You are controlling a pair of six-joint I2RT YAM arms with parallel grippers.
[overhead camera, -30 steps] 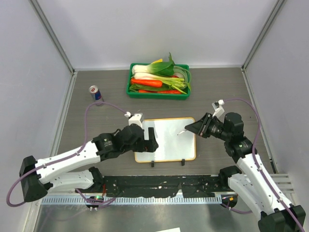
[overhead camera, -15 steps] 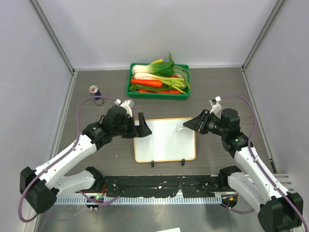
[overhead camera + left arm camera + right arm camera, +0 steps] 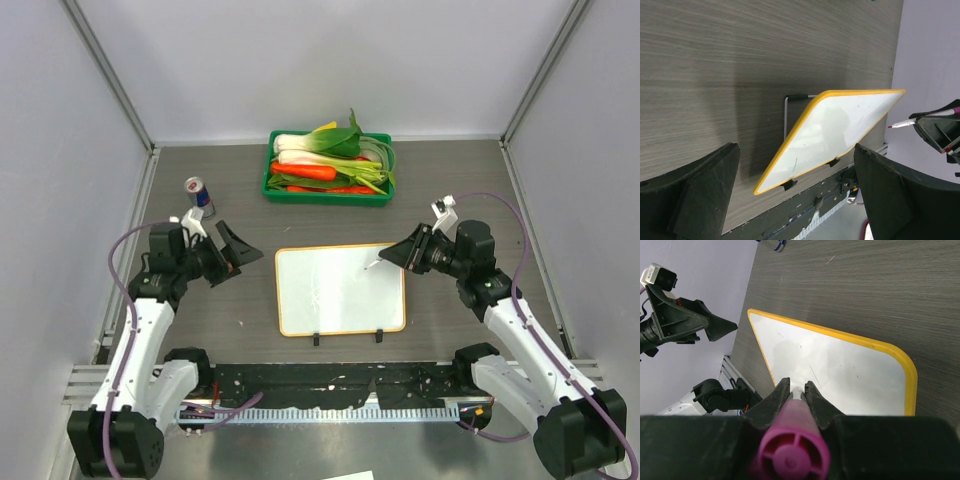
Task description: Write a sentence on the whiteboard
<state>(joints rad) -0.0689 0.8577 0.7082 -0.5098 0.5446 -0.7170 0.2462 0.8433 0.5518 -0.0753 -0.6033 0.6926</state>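
Right gripper (image 3: 395, 260) is clamping a slim magenta plastic marker (image 3: 790, 452) above the orange-rimmed, flat white rectangular whiteboard (image 3: 340, 290); left gripper (image 3: 237, 258) is gaping empty. No writing is showing yet.

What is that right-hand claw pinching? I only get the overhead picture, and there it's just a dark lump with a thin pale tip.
Observer: A marker. The right wrist camera shows its purple end wedged in the shut right claw.
Operator: Anything written yet?
Observer: No words. Up close, the whiteboard carries only a few faint thin strokes.
Operator: Is the tip touching the board?
Observer: It seems not. From the left wrist camera's low side angle, the tip hangs in the air, off the surface.
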